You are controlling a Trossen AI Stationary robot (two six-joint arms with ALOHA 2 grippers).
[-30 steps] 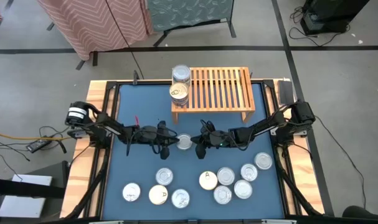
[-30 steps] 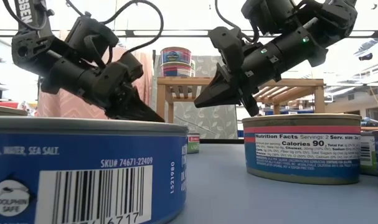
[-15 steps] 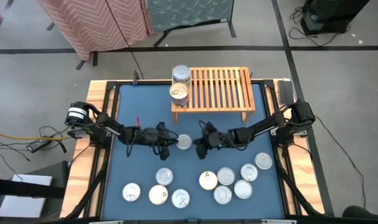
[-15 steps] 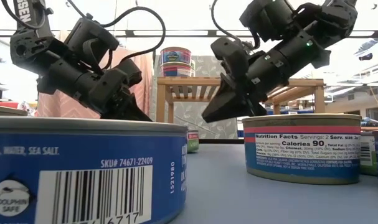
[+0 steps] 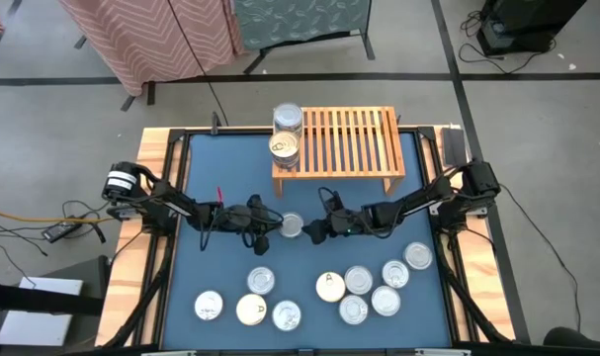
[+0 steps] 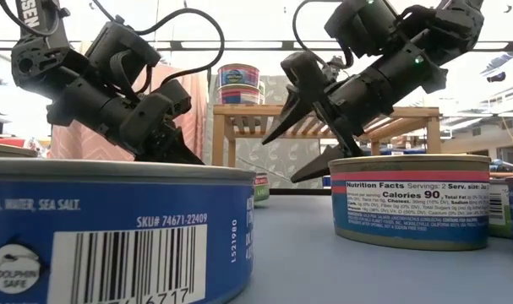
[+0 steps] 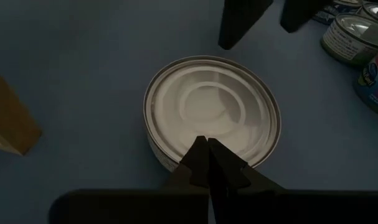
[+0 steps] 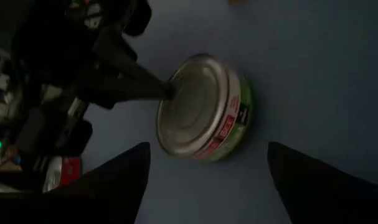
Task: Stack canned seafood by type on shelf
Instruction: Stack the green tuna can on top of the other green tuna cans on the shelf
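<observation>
progress: early | shelf (image 5: 344, 138): 4 cans (image 5: 286, 133) on its left end | desk (image 5: 220, 257): 11 loose | centre can (image 5: 293, 225): left claw (image 5: 271, 223) closed, tips touching its lid | right claw (image 5: 312, 228) open beside it

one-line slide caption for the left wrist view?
Left gripper, fingers shut, tip at the rim of a silver-topped can on the blue table; right gripper's open fingers beyond.
</observation>
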